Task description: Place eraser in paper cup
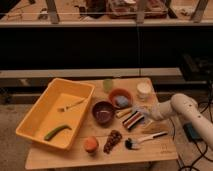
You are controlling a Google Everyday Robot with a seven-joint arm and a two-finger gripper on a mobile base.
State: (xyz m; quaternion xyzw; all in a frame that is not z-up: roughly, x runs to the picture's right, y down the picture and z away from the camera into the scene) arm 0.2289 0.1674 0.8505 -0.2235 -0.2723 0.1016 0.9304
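The eraser (132, 120), a flat block with black, red and pale stripes, lies on the wooden table (75, 155) right of the dark purple bowl (103, 111). My gripper (141, 112) hangs open just over the eraser's far right end, on a white arm (182, 107) that reaches in from the right. Nothing is held in it. The paper cup (144, 90), small and white, stands upright at the back right of the table, behind the gripper.
A yellow bin (37, 125) at left holds a fork (70, 105) and a green vegetable (56, 132). An orange bowl (120, 96) with a blue-grey block and a pale green cup (108, 84) stand at the back. In front lie a brush (141, 141), an orange fruit (90, 144) and a dark cluster (113, 141).
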